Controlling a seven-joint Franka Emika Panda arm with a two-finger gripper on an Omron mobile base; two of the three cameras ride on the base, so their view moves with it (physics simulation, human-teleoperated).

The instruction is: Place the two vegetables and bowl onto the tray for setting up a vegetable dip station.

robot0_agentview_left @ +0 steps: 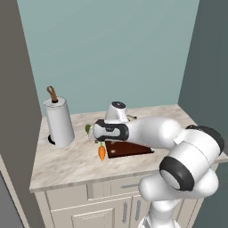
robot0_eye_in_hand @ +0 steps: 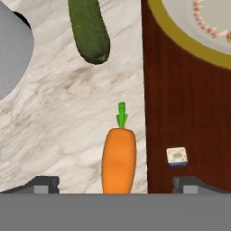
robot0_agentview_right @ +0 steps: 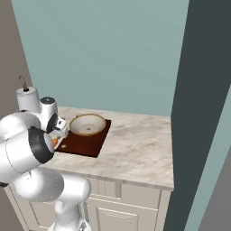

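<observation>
Here we look down on a marble bench [robot0_agentview_left: 67, 162] in a kitchen corner. The bowl [robot0_agentview_right: 87, 124] already sits on the far part of the dark tray [robot0_agentview_right: 83, 143], so we judge one of three items placed. The carrot [robot0_eye_in_hand: 118, 160] lies on the bench just beside the tray's left edge, not on it, with the cucumber [robot0_eye_in_hand: 89, 29] farther off on the bench near a paper towel roll [robot0_agentview_left: 59, 122]. Our claw [robot0_eye_in_hand: 116, 184] hangs spread wide and empty over the carrot, one fingertip on each side of it. Both vegetables remain to be moved; the carrot looks first.
</observation>
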